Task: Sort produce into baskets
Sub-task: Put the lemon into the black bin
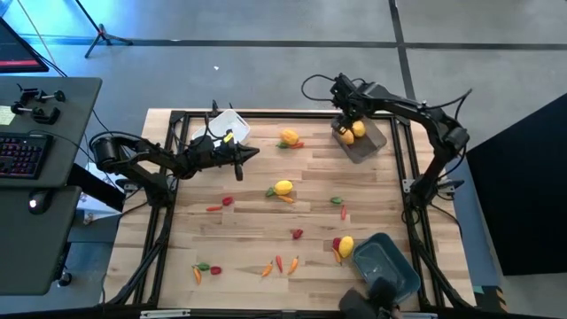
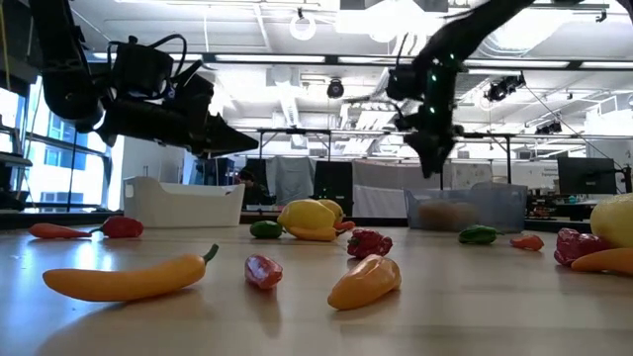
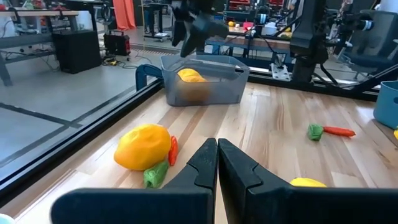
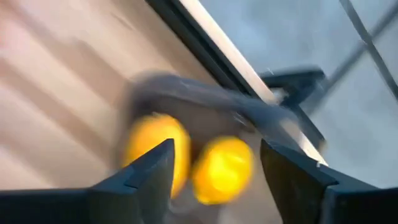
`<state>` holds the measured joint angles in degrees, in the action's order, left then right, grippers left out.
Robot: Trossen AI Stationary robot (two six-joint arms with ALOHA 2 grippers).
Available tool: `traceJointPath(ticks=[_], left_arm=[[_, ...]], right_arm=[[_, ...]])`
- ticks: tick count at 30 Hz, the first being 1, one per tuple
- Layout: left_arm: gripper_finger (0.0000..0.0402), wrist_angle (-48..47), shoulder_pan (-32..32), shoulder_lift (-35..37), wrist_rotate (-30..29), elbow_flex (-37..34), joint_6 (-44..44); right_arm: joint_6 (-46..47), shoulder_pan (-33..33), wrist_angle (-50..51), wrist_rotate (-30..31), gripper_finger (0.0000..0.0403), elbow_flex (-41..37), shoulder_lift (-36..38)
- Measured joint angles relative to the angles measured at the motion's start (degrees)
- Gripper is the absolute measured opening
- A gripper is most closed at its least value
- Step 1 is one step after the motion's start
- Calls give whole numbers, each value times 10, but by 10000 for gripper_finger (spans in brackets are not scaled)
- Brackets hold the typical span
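Note:
My left gripper [image 1: 251, 155] is shut and empty, held level above the table right of the white basket [image 1: 230, 124]; its closed fingers show in the left wrist view [image 3: 217, 144]. My right gripper [image 1: 344, 115] is open and empty above the translucent grey basket [image 1: 368, 143], which holds two yellow fruits [image 4: 221, 168]. The blue-teal basket [image 1: 387, 263] stands at the near right. A yellow fruit [image 1: 290, 137] lies at the far middle of the table, another [image 1: 283, 188] at the centre, and a third [image 1: 345, 245] beside the blue-teal basket. Small red, orange and green pieces [image 1: 279, 264] lie scattered on the near half.
A dark metal frame [image 1: 173, 159] runs around the wooden table top. A desk with a keyboard [image 1: 22, 155] stands off the table's left. In the low view, an orange pepper [image 2: 129, 279] and small red and orange pieces [image 2: 364, 282] lie close to the near edge.

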<state>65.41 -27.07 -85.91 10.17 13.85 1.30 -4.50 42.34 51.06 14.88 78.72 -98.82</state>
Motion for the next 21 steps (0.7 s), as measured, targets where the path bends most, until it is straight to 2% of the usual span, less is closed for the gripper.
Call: traceJointPath(ticks=[6,11,16,21], left_arm=[[0,1,-2,0,17,0,4],[0,19,-25,0,77,0,15],[0,22,-51,0,88,0,-1],[0,22,-68,0,89,0,-9]], right_arm=[[28,-40,-75,-155,139,-9,1],[75,-84,-150,-167,112,-25,1],[99,-130,-198,-169,131,-27,1],[101,-168,-262,-143,189,-27,1]])
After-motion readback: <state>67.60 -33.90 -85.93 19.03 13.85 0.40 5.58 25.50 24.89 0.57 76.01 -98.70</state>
